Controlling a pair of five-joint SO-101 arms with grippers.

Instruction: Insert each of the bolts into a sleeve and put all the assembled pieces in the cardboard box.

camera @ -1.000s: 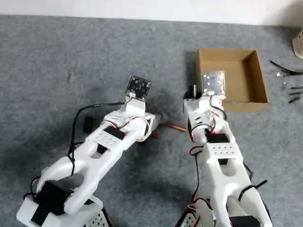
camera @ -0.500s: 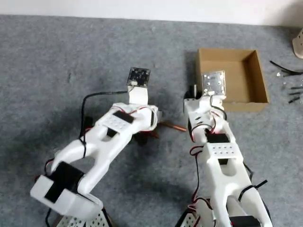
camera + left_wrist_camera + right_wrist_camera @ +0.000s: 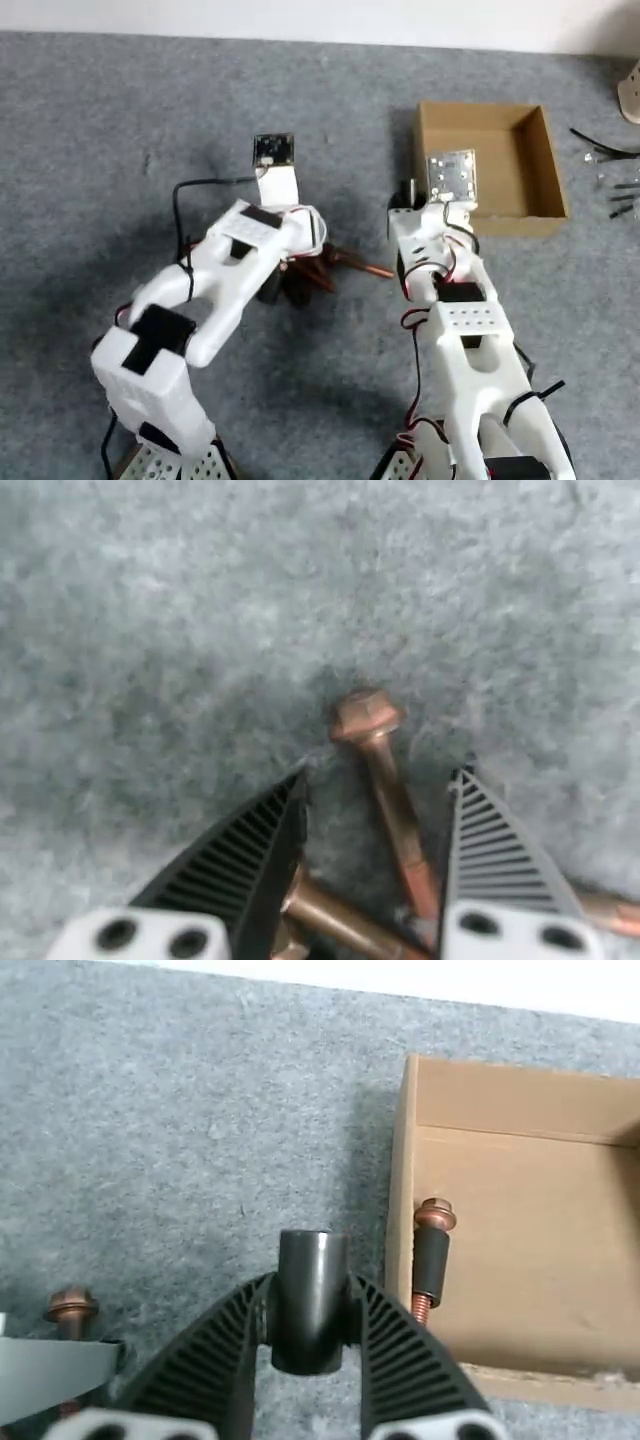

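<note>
**A:** Entry one, left claw?

**B:** Left claw (image 3: 380, 780): jaws parted, set astride one copper bolt (image 3: 392, 790). The bolt lies flat on the grey carpet (image 3: 100, 120), head pointing away from the claw. Judged ready for pickup, nothing gripped yet.

**A:** Obstructions?

**B:** Spare bolts (image 3: 340, 920) cross beneath the claw's base, close to the target's shank. They may get caught when the jaws close.

**A:** Entry two, right claw?

**B:** Right claw (image 3: 310, 1285): clamped on a black sleeve (image 3: 312, 1255), its end projecting past the fingertips, probably so a bolt can go in.

**A:** Destination?

**B:** Cardboard box (image 3: 500, 1090), just beyond that claw and to one side. One assembled piece (image 3: 430, 1255) lies inside along the near wall. Loose hardware (image 3: 612, 185) sits past the box, well apart.
</note>
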